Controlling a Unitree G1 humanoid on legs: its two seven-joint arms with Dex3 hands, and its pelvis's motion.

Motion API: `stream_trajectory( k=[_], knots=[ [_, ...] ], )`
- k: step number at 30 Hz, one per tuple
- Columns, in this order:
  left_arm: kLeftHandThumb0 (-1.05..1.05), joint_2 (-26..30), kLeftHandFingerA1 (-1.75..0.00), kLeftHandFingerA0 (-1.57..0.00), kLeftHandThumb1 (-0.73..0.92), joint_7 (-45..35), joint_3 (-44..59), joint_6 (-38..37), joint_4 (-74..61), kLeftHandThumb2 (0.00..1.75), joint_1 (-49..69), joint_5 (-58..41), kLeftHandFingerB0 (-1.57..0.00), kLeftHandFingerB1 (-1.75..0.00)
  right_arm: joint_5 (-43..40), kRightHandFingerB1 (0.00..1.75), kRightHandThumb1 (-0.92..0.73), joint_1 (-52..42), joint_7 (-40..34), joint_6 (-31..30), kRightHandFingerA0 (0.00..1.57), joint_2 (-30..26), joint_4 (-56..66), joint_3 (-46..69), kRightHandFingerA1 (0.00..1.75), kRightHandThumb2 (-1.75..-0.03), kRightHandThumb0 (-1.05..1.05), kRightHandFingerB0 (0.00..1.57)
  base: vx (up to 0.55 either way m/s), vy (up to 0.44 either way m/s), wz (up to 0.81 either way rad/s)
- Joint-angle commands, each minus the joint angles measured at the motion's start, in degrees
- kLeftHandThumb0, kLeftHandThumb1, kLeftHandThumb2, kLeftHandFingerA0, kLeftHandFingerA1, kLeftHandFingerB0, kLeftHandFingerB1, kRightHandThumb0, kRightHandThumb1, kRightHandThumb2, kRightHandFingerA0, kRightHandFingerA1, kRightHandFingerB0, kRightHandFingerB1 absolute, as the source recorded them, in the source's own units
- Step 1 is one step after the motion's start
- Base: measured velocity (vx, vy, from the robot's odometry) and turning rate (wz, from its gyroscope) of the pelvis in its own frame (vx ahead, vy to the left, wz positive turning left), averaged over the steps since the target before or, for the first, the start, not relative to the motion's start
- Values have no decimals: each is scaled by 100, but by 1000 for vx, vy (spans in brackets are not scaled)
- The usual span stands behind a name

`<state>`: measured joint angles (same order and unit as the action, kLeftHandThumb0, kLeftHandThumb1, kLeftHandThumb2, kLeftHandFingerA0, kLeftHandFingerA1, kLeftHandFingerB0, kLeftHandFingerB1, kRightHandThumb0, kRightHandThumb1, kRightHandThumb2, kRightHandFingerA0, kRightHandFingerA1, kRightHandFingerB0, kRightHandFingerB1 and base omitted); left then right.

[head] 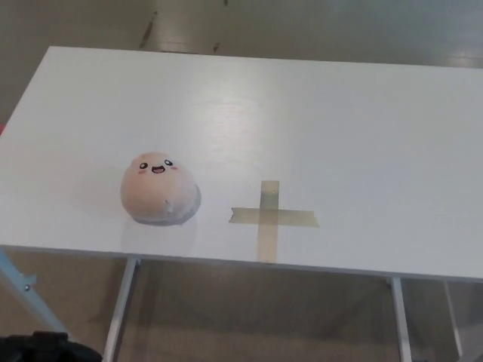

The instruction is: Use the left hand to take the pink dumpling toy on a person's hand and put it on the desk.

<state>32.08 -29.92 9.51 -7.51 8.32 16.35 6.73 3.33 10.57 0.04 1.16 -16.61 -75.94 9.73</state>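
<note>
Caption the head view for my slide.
Pink dumpling toy resting on the white desk, left of a tape cross.

The desk [339,113] had a smooth white top with a faint sheen where light fell on it, and its legs [121,309] looked like pale painted metal. The pink dumpling toy [159,188] was soft, matt plush cloth. The tape cross [269,217] looked like dull, papery masking tape.

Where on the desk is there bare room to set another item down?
The white desk is bare across its far half and its whole right side beyond the tan tape cross. Only the near-left is taken, by the pink dumpling toy, with a narrow gap between toy and cross.
</note>
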Motion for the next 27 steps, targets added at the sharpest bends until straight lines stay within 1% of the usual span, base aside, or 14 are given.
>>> stream_trajectory(
  k=[1,6,10,11,17,26,27],
  knots=[
    [-45,-452,-47,-75,63,2270,-562,272,5129,60,-1571,943,-57,-40,-492,42,-72,-345,-709,736,65,424,24,551,46,-61,-31,54,0,0,0],
    [-47,-462,-48,-74,66,2226,-476,161,5298,61,-1649,712,-56,-39,-468,42,-71,-303,-703,696,64,417,14,579,46,-61,-33,54,0,0,0],
    [-47,-422,-45,-72,65,2189,-534,99,5446,61,-1693,686,-54,-39,-357,42,-70,-332,-772,699,64,402,12,514,46,-60,-33,56,0,0,0],
    [-46,-405,-44,-71,65,2196,-539,74,5562,60,-1756,667,-52,-38,-245,43,-69,-327,-857,673,67,390,5,426,46,-60,-31,58,0,0,0],
    [-45,-355,-44,-71,65,2124,-532,-27,5957,60,-1923,511,-51,-38,104,43,-69,-269,-1126,416,71,329,-48,135,47,-60,-27,59,0,0,0],
    [-44,-329,-45,-74,65,2188,-712,-103,6433,61,-2176,522,-53,-39,-56,42,-69,-258,-953,470,70,314,-47,263,47,-60,-25,56,0,0,0],
    [-49,-326,-58,-67,55,2214,-730,-121,6479,84,-2198,519,-47,-51,-62,42,-69,-258,-947,469,70,315,-48,273,47,-60,-25,56,0,0,0]
  ],
)
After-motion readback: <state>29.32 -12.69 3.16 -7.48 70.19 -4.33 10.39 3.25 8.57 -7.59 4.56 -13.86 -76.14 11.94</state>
